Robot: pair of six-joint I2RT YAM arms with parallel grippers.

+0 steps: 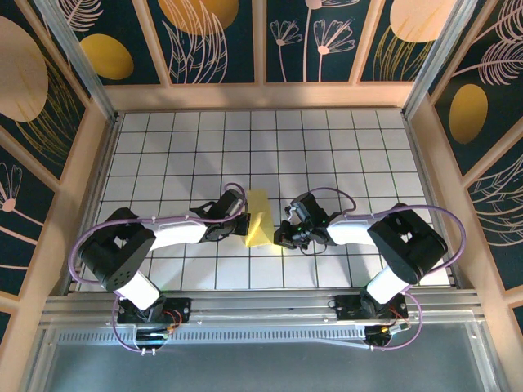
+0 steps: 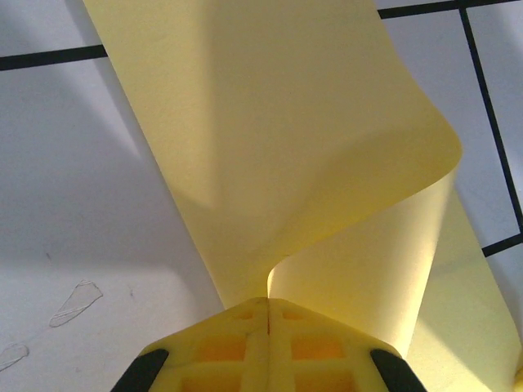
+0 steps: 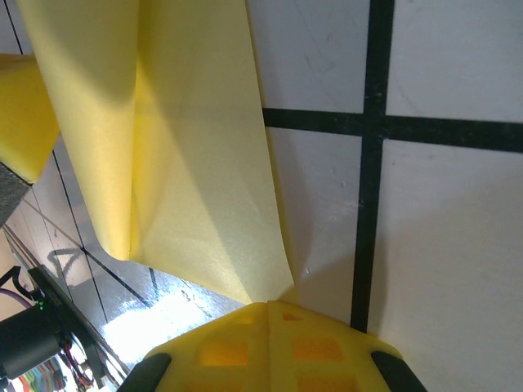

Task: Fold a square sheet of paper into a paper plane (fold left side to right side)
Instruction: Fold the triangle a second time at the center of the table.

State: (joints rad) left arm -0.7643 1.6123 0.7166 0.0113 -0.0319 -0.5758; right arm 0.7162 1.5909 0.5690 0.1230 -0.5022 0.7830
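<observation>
Lab-style robot test cell: white gridded tabletop (image 1: pixel 163 139), wood-framed floral-print wall panels (image 1: pixel 212 41), aluminium mounting rail (image 1: pixel 261 304) in front.

The square sheet of paper (image 1: pixel 260 219) is plain pale yellow with no pattern, and deeper in tone where it lies in shade. My left gripper (image 2: pixel 268 314) and my right gripper (image 3: pixel 268 320) have fingers of a stronger, saturated yellow, with black parts at their outer corners. The table (image 1: pixel 327 147) is white, ruled with a grid of thin black lines. My left arm (image 1: pixel 176 233) and my right arm (image 1: pixel 351 229) have white links and black joints. The cables (image 1: pixel 78 251) are lilac. The walls (image 1: pixel 221 49) are dark blue-green, patterned with golden ovals and pale pink outline drawings of leaves and flowers. The frame bars (image 1: pixel 260 96) are light tan. The near rail (image 1: pixel 261 304) is silver-grey.
</observation>
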